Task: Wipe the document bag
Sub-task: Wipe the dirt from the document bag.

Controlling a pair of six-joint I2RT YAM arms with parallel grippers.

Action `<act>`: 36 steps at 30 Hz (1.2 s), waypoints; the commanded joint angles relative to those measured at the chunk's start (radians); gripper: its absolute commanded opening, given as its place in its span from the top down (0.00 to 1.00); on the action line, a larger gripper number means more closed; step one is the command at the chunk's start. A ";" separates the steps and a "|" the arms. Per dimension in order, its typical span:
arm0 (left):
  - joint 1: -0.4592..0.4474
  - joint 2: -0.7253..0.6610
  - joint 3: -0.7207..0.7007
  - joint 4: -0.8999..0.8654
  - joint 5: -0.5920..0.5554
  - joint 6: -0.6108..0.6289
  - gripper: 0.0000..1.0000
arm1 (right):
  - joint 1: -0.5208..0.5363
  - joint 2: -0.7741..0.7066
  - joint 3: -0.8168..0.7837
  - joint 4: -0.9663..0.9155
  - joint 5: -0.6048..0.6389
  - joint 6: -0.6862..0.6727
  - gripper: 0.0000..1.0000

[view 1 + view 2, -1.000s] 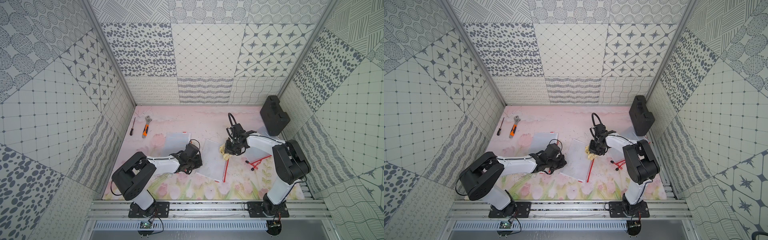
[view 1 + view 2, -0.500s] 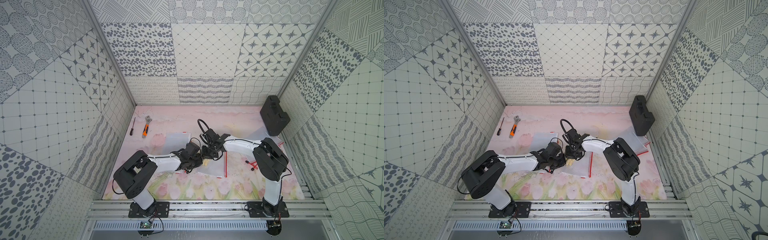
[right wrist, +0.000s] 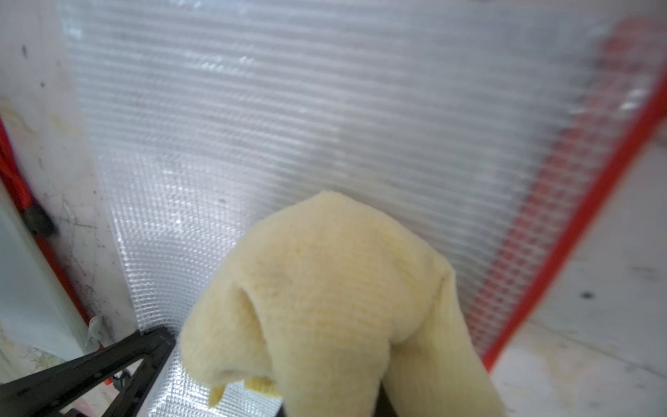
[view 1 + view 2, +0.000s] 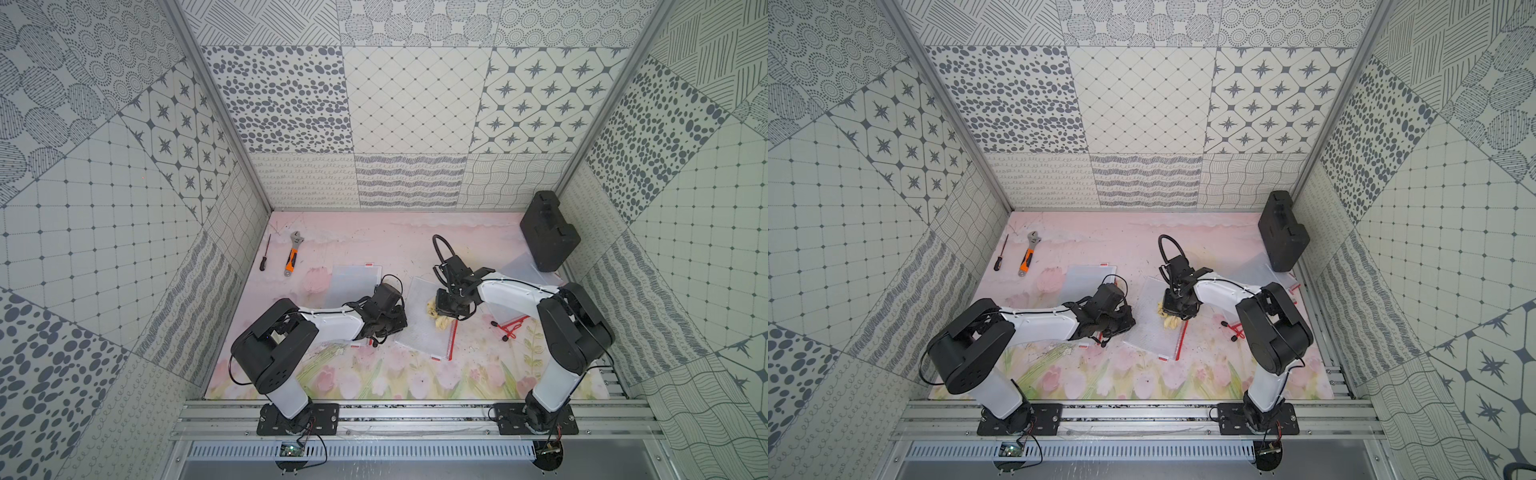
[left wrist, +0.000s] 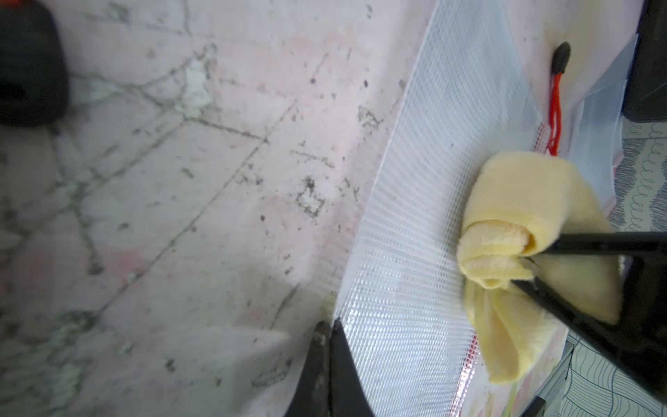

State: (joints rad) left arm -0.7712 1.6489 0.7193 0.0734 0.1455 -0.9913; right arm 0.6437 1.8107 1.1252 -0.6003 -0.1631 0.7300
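my right gripper [image 4: 445,311] is clamped narrow on a folded yellow cloth [image 3: 325,296], which bulges past the tips and rests on the mesh document bag [image 4: 419,328] directly beneath, near its red-trimmed side. across the bag, my left gripper [image 5: 326,335] is closed tight, tips down at the bag's far edge on the table [image 5: 180,180]; whether it pins the bag i cannot tell. i judge i am mid-wipe. the next stroke calls for dragging the cloth over the mesh toward my left gripper with light, even pressure.
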 commanded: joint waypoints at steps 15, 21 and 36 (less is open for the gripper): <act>0.007 0.017 0.009 -0.233 -0.076 0.019 1.00 | -0.246 -0.151 -0.297 -0.094 0.022 -0.083 1.00; 0.008 0.016 -0.020 -0.106 -0.022 -0.075 1.00 | -0.065 -0.092 -0.137 -0.083 -0.009 -0.012 1.00; 0.008 0.098 -0.107 0.250 0.041 -0.379 1.00 | 0.129 0.046 0.017 -0.054 -0.059 0.038 1.00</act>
State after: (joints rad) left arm -0.7647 1.7161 0.6304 0.4122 0.2127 -1.2675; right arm 0.7753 1.8454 1.2221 -0.6525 -0.2005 0.7372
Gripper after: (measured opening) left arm 0.047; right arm 0.128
